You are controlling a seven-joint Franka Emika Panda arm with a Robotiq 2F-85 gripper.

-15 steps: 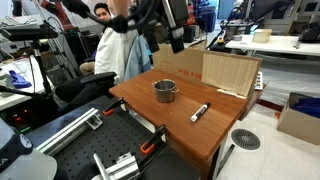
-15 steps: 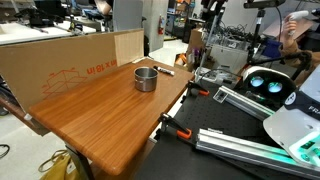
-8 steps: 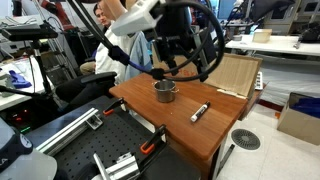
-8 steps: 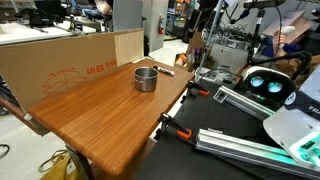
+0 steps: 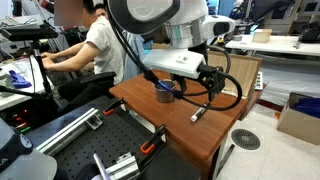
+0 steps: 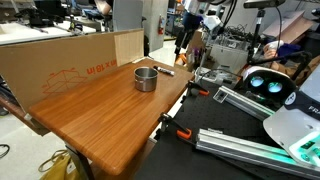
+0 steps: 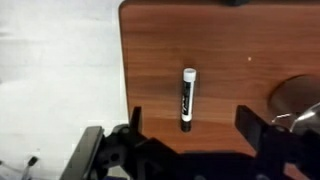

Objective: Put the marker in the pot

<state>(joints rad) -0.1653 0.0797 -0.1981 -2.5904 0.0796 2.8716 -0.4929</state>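
The marker (image 7: pixel 187 98), white with a black end, lies flat on the wooden table (image 7: pixel 150 50). In the wrist view it sits between my two dark fingers, which are spread wide apart above it. My gripper (image 7: pixel 195 125) is open and empty. The silver pot (image 7: pixel 298 100) shows blurred at the right edge of that view. In both exterior views the pot (image 5: pixel 165 93) (image 6: pixel 146 78) stands upright on the table with the marker (image 5: pixel 199 113) (image 6: pixel 163 69) a short way from it. The gripper (image 5: pixel 205 90) (image 6: pixel 184 38) hangs over the marker's end of the table.
A cardboard sheet (image 5: pixel 232 72) (image 6: pixel 70 62) stands along one table edge. A seated person (image 5: pixel 100 45) is behind the table. Metal rails and clamps (image 5: pixel 120 160) (image 6: pixel 230 140) lie beside the table. A cardboard box (image 5: pixel 300 115) sits on the floor.
The arm has swung in from above and come down over the table, so the gripper now hangs over the marker. Pot and marker have not moved.
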